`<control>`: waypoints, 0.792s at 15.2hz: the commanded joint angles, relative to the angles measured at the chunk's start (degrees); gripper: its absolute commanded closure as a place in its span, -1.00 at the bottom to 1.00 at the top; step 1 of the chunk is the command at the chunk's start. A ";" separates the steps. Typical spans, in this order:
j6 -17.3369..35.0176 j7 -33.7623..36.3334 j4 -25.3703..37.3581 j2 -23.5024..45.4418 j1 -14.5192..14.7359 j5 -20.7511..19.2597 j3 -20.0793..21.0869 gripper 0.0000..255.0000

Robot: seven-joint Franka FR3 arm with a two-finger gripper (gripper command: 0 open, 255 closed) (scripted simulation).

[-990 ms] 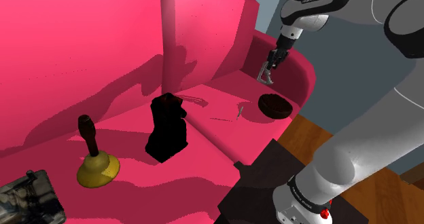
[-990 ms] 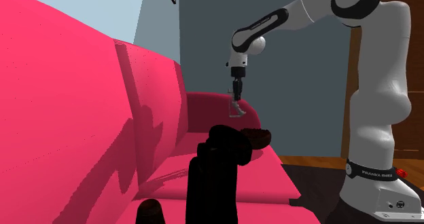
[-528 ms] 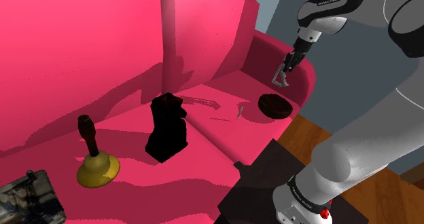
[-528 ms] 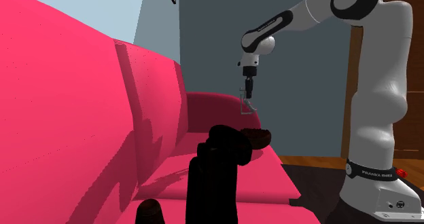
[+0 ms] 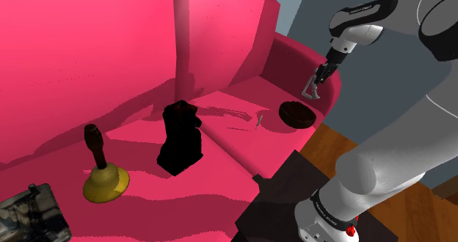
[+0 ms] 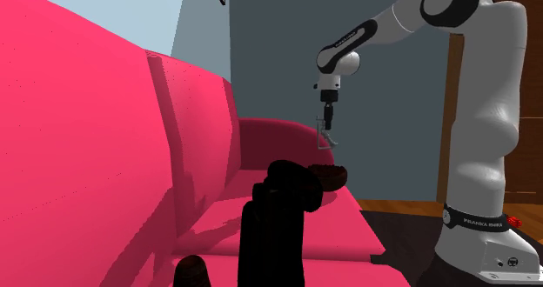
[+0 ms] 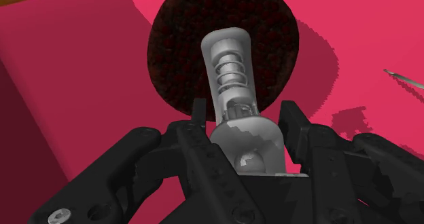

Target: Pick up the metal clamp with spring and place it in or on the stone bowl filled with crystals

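Note:
The metal clamp (image 7: 231,66), grey with a coil spring on its stem, hangs in the air with my gripper (image 7: 244,115) shut on its wide base. Straight below it in the wrist view lies the dark round bowl (image 7: 177,60) with its grainy dark red filling. In the shoulder view the gripper (image 5: 316,81) holds the clamp (image 5: 311,92) above and slightly right of the bowl (image 5: 296,114), which rests on the pink sofa seat by the armrest. In the second exterior view the clamp (image 6: 325,137) hangs from the gripper (image 6: 328,120) above the bowl (image 6: 328,174).
On the sofa seat (image 5: 220,152) stand a black silhouetted object (image 5: 180,136) and a brass bell with a dark handle (image 5: 103,176). A thin metal piece (image 5: 258,120) lies left of the bowl. The pink armrest (image 5: 293,61) rises behind it. Wooden floor (image 5: 345,141) lies beyond the sofa.
The gripper has carried the clamp to the shoulder view's right and slightly down, from beside the armrest to a spot above the bowl. The bowl has not moved.

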 commanded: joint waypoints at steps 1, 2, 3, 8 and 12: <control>1.65 -0.33 -1.10 0.59 -0.07 0.29 -0.11 1.00; 2.40 -0.43 -1.64 0.83 -0.09 0.41 -0.13 1.00; 3.14 -0.53 -2.16 1.07 -0.10 0.53 -0.15 1.00; 6.86 -1.15 -4.60 2.52 -0.18 1.30 -0.25 1.00; 9.82 -1.76 -6.33 3.90 -0.26 2.09 -0.29 1.00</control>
